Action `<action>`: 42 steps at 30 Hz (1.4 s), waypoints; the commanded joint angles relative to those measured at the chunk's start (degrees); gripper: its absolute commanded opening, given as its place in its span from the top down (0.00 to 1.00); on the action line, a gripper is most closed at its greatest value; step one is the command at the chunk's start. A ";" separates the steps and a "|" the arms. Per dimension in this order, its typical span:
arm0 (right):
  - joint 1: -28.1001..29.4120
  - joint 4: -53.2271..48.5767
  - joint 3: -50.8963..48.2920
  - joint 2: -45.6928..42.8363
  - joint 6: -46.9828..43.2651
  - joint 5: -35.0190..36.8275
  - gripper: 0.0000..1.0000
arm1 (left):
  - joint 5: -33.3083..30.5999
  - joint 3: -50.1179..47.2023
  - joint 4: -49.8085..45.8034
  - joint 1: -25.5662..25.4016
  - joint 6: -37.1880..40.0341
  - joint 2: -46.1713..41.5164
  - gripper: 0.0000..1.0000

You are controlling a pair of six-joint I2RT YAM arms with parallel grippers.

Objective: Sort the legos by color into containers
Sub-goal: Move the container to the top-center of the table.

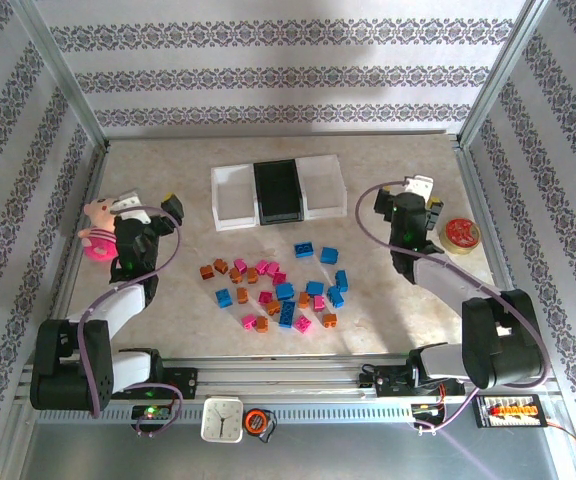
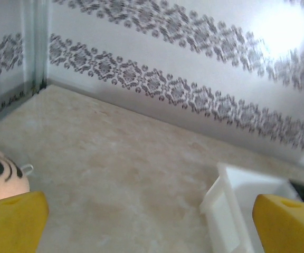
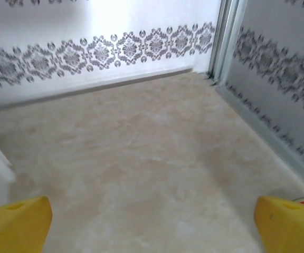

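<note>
- Starting with both claws idle: left claw and right claw gaping wide, gripping nothing.
- Finding the legos loose on the table, inward of both claws and back toward the bases.
- Seeing no brick in the trays, set between the claws and a little ahead.
- Picking an outlying brick first, probably a blue one on the right claw's inner side, clear of neighbours.
- Coming straight down, fingers astride the brick's flat sides, closing only once low enough.
- Keeping one colour to one tray; releasing just above the tray floor to stop bounce.
- Steering clear of the doll just outside the left claw and the tin just outside the right claw.
</note>
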 commanded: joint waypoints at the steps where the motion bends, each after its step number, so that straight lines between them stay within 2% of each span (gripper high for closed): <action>1: -5.66 -7.54 2.20 0.40 16.73 -15.16 0.02 | -3.39 -2.75 1.88 1.86 -22.95 -3.18 0.01; 2: -5.74 -7.57 2.74 1.32 18.62 -15.90 0.02 | -0.96 -2.83 1.64 2.73 -24.27 -3.84 0.01; 3: -5.68 -7.79 4.17 2.72 17.99 -19.67 0.02 | 1.31 -2.79 1.65 3.34 -24.56 -4.39 0.01; 5: -4.42 -13.35 9.76 6.35 15.17 -25.45 0.02 | 4.94 -2.64 2.43 3.64 -24.76 -5.20 0.01; 8: -0.47 -21.40 17.98 12.29 9.50 -27.40 0.03 | 7.15 -3.35 4.19 3.63 -28.11 -6.59 0.01; 13: 1.57 -27.66 28.44 23.26 7.91 -35.69 0.19 | 12.05 -5.71 8.99 3.61 -30.63 -9.33 0.01; 18: 2.87 -35.07 38.00 31.27 7.31 -31.97 0.26 | 21.62 -1.27 -2.39 3.54 -29.36 -12.08 0.01; 21: 2.77 -37.51 42.24 35.06 7.45 -30.88 0.31 | 27.22 0.87 -7.97 3.37 -28.57 -12.56 0.13; 24: 2.87 -40.34 46.67 38.45 7.29 -31.12 0.36 | 30.12 1.43 -11.97 2.69 -28.27 -13.45 0.18; 32: 3.38 -45.34 51.45 42.70 7.38 -30.33 0.55 | 31.71 1.92 -20.29 -0.60 -25.26 -16.60 0.22; 37: 4.16 -46.61 48.97 41.55 6.72 -29.17 0.76 | 31.86 2.03 -23.42 -1.34 -24.04 -17.58 0.23; 42: 4.86 -47.73 44.11 38.41 4.96 -28.14 0.92 | 32.09 1.84 -23.69 -1.72 -24.04 -18.52 0.23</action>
